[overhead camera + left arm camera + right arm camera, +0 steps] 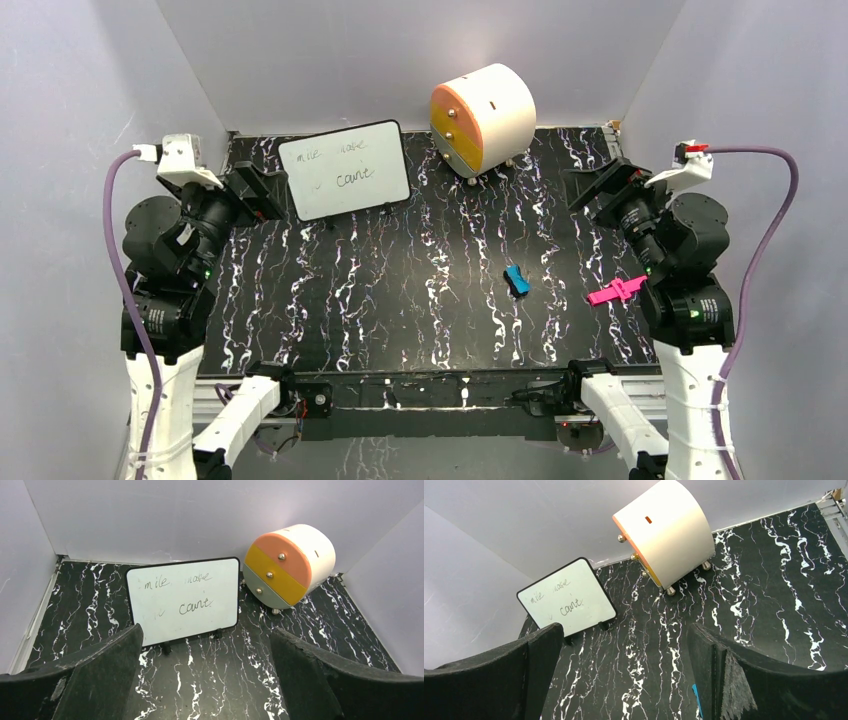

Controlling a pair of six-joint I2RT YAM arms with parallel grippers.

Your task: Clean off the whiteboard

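The whiteboard (345,170) stands propped on small black feet at the back left of the black marbled table, with faint dark handwriting on it. It also faces me in the left wrist view (182,600) and shows smaller in the right wrist view (566,596). My left gripper (257,192) hovers just left of the board, open and empty; its black fingers (105,670) frame the board's lower edge. Far to the right, my right gripper (598,186) is open too, with nothing between its fingers (724,675).
A round cream-and-orange drawer unit (483,117) sits at the back, right of the board. A small blue object (516,281) lies right of the table's middle. A pink object (616,291) lies beside the right arm. Grey walls close in three sides.
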